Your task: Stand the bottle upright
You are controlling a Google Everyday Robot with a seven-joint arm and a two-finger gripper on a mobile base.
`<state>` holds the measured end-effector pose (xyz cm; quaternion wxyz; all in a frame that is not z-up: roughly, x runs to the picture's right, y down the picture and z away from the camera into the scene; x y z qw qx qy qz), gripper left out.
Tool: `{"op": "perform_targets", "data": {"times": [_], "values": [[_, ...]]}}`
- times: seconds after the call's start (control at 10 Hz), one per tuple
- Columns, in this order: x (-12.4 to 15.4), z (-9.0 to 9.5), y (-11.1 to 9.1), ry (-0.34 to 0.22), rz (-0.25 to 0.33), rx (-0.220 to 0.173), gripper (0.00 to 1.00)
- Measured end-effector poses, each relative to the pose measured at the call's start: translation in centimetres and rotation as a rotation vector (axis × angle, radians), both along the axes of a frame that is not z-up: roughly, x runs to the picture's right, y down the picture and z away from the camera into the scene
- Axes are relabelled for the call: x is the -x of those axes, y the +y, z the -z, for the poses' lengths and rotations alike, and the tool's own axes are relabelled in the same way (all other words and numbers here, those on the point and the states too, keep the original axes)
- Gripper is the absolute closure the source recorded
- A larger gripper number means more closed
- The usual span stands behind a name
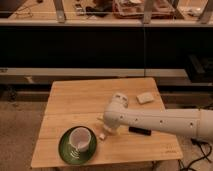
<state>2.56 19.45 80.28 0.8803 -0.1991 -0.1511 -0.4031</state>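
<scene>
One arm point(165, 121) reaches in from the right edge of the wooden table point(75, 100), and we see it stretch across the near half toward the middle. Its gripper point(106, 131) sits low over the tabletop at the arm's end, near the middle of the table and just right of the green plate point(65, 150). We take the jaws to be spread wide, with nothing held between them, though the arm's bulky wrist covers most of them.

We cannot pick out the bottle with certainty; a small pale piece point(102, 135) shows at the gripper's tip, lying on the wood, and the rest there is hidden by the arm.

On the green plate, near the front left corner, stands a white cup point(80, 138). A black rectangle point(140, 131) lies flat just under the arm, toward the near edge. A small white block point(145, 97) rests near the far right corner, well apart from the gripper.
</scene>
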Motion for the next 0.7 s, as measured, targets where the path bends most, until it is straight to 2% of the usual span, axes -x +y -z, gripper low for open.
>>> {"op": "perform_targets", "data": {"times": [0.4,0.7], "values": [[-1.4,-1.0,-0.7,-0.008,0.004,0.020,0.20],[-1.3,-1.6,-1.1,-0.021,0.023,0.034,0.20]]}}
